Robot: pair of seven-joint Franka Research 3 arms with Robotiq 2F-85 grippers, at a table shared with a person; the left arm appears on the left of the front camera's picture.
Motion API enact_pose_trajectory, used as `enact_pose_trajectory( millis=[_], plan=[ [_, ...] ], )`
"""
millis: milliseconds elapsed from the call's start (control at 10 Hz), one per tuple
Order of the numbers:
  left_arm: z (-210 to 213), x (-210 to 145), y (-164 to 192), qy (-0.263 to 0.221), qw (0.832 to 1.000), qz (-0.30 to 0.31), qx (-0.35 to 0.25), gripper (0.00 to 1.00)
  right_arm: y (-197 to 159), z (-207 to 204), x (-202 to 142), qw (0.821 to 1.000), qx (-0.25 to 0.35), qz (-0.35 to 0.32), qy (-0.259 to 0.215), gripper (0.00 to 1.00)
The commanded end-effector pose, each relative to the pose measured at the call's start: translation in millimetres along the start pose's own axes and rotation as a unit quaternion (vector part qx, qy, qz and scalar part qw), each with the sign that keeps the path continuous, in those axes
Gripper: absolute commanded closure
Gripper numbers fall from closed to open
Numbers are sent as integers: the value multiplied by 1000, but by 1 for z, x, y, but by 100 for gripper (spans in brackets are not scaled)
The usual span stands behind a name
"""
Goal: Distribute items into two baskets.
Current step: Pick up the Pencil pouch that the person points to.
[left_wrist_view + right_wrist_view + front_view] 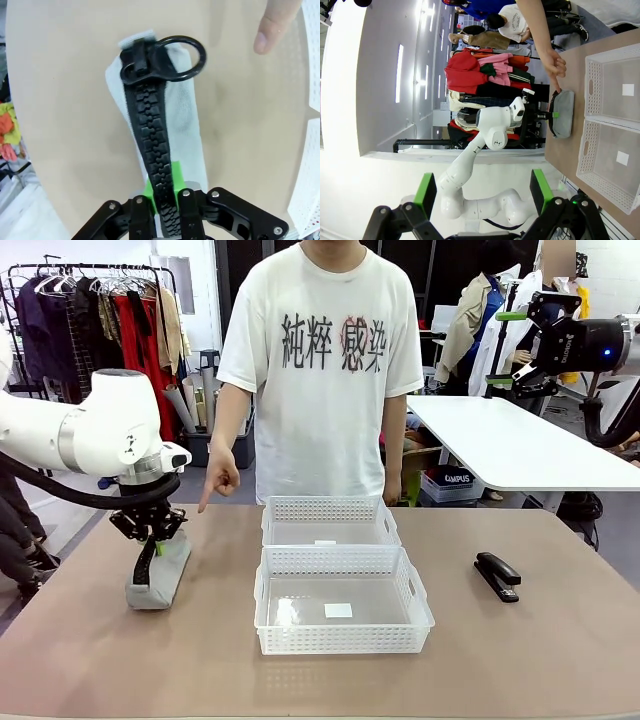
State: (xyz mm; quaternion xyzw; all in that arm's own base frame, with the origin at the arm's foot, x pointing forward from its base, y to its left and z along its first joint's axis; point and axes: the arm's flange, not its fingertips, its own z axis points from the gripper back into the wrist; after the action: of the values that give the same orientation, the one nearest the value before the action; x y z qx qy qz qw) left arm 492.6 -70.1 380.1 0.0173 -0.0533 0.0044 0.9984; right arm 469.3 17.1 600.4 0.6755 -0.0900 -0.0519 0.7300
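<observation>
The front view looks from the robot's side across the whole tabletop (90,660) toward the person (320,380) at its far edge. The left wrist view hangs close over the pouch (192,135), facing down along the left hand (162,187). The right wrist view, rolled sideways, looks from well off past the right hand (482,185). With the front view it shares the pouch, far basket (594,85), near basket (587,150) and left arm (495,125).

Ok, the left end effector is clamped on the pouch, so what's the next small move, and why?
Probably lift the grey pencil pouch straight up: the left end effector is shut on its zipper strip, it rests on the table, and the nearer white basket is empty.
</observation>
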Motion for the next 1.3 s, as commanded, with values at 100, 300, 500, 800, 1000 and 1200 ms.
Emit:
enact_pose_trajectory(
  millis=[100, 300, 500, 800, 1000, 1200],
  plan=[
    [23, -12, -1, 4, 1000, -7, -1, 100, 1, 0, 0, 1000, 0, 0, 0, 0],
    [46, -11, 0, 2, 1000, -6, 15, 100, 1, 0, 0, 1000, 0, 0, 0, 0],
    [88, -10, 0, 3, 999, -6, 42, 100, 1, 0, 0, 1000, 0, 0, 0, 0],
    [150, -2, -4, -38, 998, -4, 53, 100, 1, 0, 0, 1000, 0, 0, 0, 0],
    [197, 7, -8, -43, 998, -9, 40, 100, 1, 0, 0, 1000, 0, 0, 0, 0],
    [236, 16, -7, -31, 999, 6, 33, 100, 1, 0, 0, 1000, 0, 0, 0, 0]
  ],
)
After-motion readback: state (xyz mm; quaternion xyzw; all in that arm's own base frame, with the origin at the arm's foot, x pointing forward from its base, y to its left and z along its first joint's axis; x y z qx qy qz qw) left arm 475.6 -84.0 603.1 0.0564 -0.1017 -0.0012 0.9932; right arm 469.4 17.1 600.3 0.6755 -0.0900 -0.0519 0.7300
